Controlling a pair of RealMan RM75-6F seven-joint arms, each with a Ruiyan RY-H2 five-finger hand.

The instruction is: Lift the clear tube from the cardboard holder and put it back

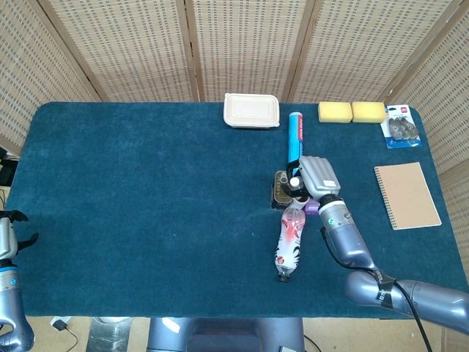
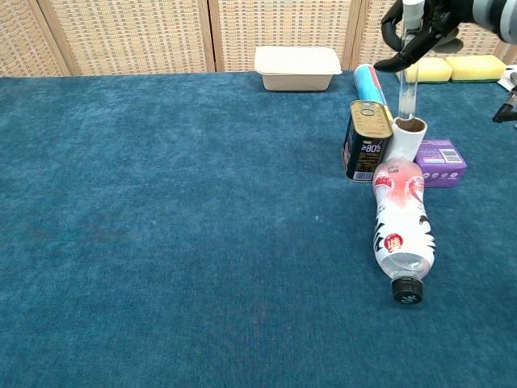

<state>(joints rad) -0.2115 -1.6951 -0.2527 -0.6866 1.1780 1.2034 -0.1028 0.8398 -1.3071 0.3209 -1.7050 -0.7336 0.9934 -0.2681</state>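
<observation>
The clear tube (image 2: 405,85) stands upright, and my right hand (image 2: 422,31) pinches it near its top. Its lower end sits at the mouth of the white cardboard holder (image 2: 403,142); how deep it reaches inside I cannot tell. In the head view my right hand (image 1: 316,174) covers the holder, and only the tube's white top (image 1: 294,181) shows beside it. At the table's near left edge, far from these, my left hand (image 1: 10,229) holds nothing and its fingers are apart.
A tin can (image 2: 367,142) touches the holder's left side and a purple box (image 2: 440,162) lies to its right. A plastic bottle (image 2: 401,230) lies in front. Behind are a blue tube (image 2: 367,81), a white container (image 2: 297,67) and yellow sponges (image 2: 452,69); a notebook (image 1: 407,195) lies to the right.
</observation>
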